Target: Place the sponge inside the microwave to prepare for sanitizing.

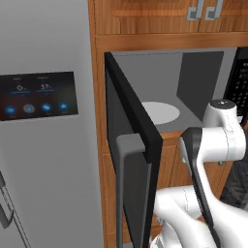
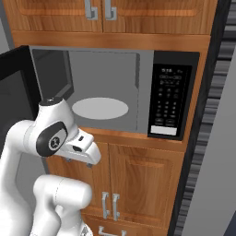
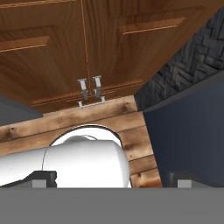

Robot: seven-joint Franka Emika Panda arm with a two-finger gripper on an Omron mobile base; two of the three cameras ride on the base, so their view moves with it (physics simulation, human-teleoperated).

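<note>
With the microwave door swung wide and its white plate bare at 6 o'clock inside, the jaws stand released, holding nothing; a sponge would likely be light, soft, best pinched across its middle.

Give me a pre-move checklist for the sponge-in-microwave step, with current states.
1. Microwave door swung open: ok, it stands wide to the left of the cavity.
2. Cavity free for a drop: ok, the white round plate is bare.
3. Gripper open: ok, the fingers stand wide apart at the bottom of the hand view, nothing between them.
4. Sponge located: cannot tell, none of the views gives a sponge.
5. Hand aimed at a target: not ok, the hand view looks down at the lower cabinet doors and the wood floor.
6. Arm clear of the door: ok, it is folded below the cavity.
</note>
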